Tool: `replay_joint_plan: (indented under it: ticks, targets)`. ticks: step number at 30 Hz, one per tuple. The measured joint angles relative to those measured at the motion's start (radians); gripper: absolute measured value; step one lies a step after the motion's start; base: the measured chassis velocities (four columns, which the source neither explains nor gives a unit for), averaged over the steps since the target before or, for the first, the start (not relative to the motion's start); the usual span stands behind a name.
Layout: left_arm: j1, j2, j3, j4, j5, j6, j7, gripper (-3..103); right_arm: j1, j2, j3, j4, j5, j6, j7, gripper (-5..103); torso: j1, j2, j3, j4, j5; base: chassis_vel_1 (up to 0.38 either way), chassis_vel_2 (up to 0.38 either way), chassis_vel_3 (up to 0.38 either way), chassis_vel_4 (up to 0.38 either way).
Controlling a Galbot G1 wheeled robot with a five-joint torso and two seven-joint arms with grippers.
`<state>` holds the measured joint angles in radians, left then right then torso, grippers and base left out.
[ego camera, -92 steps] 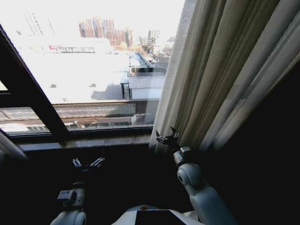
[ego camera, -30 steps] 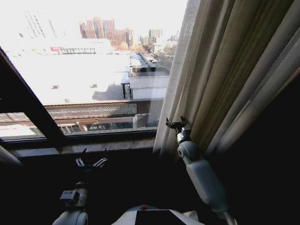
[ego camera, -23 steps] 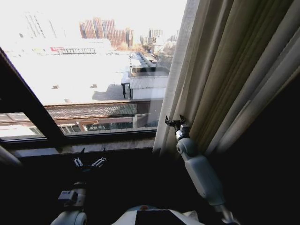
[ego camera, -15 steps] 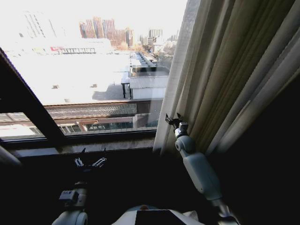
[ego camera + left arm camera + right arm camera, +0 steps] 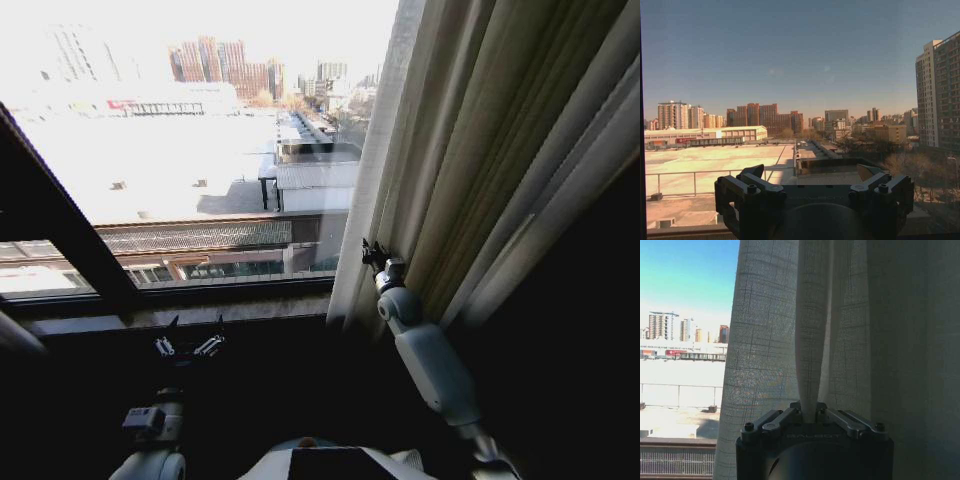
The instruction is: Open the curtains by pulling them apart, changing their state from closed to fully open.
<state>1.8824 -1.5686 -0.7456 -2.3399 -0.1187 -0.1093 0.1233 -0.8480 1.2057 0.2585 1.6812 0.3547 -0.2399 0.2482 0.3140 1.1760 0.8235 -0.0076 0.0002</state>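
The curtains [image 5: 480,150] hang bunched at the right of the window, in thin white cloth with a fine weave and long folds. One fold is pinched tight by the right gripper [image 5: 809,414] near the cloth's inner edge. The left gripper [image 5: 188,346] is held low by the dark sill [image 5: 200,310], jaws spread wide, nothing gripped.

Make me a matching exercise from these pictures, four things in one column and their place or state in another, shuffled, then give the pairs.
Things:
1. right gripper
2. left gripper
3. curtains
4. window frame bar

Place or state:
A. dark, slanting across the glass on the robot's left
B. gathered in pleats at the window's right side
C. open, low in front of the sill, holding nothing
D. pinched shut on a fold of sheer fabric

Pairs: 1-D, 2-C, 3-B, 4-A
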Motion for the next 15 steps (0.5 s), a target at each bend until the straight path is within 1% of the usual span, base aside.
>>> replay_joint_plan:
  ticks: [1, 2, 3, 5, 8, 9, 11, 13, 15]
  targets:
    - [0.0, 0.0, -0.001, -0.002, 0.0, 0.0, 0.0, 100, 0.002, -0.003, 0.003, 0.0, 0.003, 0.001, -0.001, 5, 0.0, 0.0, 0.0, 0.0, 0.0001, 0.0, 0.0, 0.0, 0.0]
    - [0.001, -0.001, -0.002, -0.003, 0.0, 0.0, 0.0, 100, 0.004, -0.006, 0.006, -0.001, 0.006, 0.002, -0.002, 5, 0.0, 0.0, 0.0, 0.0, 0.0001, 0.0, 0.0, 0.0, 0.0]
    - [0.002, -0.002, -0.003, -0.003, 0.0, 0.0, 0.0, 100, 0.009, -0.012, 0.011, -0.003, 0.014, 0.002, -0.002, 2, 0.0, 0.0, 0.0, 0.0, 0.0001, 0.0, 0.0, 0.0, 0.0]
    - [0.003, -0.002, -0.003, -0.003, 0.0, 0.0, 0.0, 100, 0.013, -0.017, 0.014, -0.006, 0.019, 0.002, -0.002, 1, 0.0, 0.0, 0.0, 0.0, 0.0002, 0.0, 0.0, 0.0, 0.0]
    - [0.004, -0.002, -0.003, -0.003, 0.0, -0.001, 0.0, 100, 0.034, -0.053, 0.031, -0.017, 0.043, 0.002, -0.003, 0, 0.0, 0.0, 0.0, -0.0001, 0.0001, 0.0, 0.0, 0.0, 0.0]
    - [0.004, -0.002, -0.003, -0.003, 0.0, -0.001, 0.0, 100, 0.034, -0.053, 0.031, -0.017, 0.043, 0.002, -0.003, 0, 0.0, 0.0, 0.0, -0.0001, 0.0001, 0.0, 0.0, 0.0, 0.0]
    - [0.003, -0.002, -0.004, -0.003, -0.001, -0.001, 0.0, 100, 0.045, -0.079, 0.041, -0.019, 0.066, -0.001, -0.003, 0, 0.0, 0.0, 0.0, 0.0, 0.0001, 0.0, 0.0, 0.0, 0.0]
    - [0.002, -0.002, -0.005, -0.003, -0.001, -0.001, 0.0, 100, 0.048, -0.087, 0.045, -0.019, 0.075, -0.002, -0.003, 0, 0.0, 0.0, 0.0, 0.0, 0.0001, 0.0, 0.0, 0.0, 0.0]
    - [0.001, -0.002, -0.005, -0.003, -0.001, -0.001, 0.0, 100, 0.048, -0.114, 0.053, -0.007, 0.107, -0.005, -0.003, 0, 0.0, 0.0, 0.0, -0.0002, 0.0002, 0.0, 0.0, 0.0, 0.0]
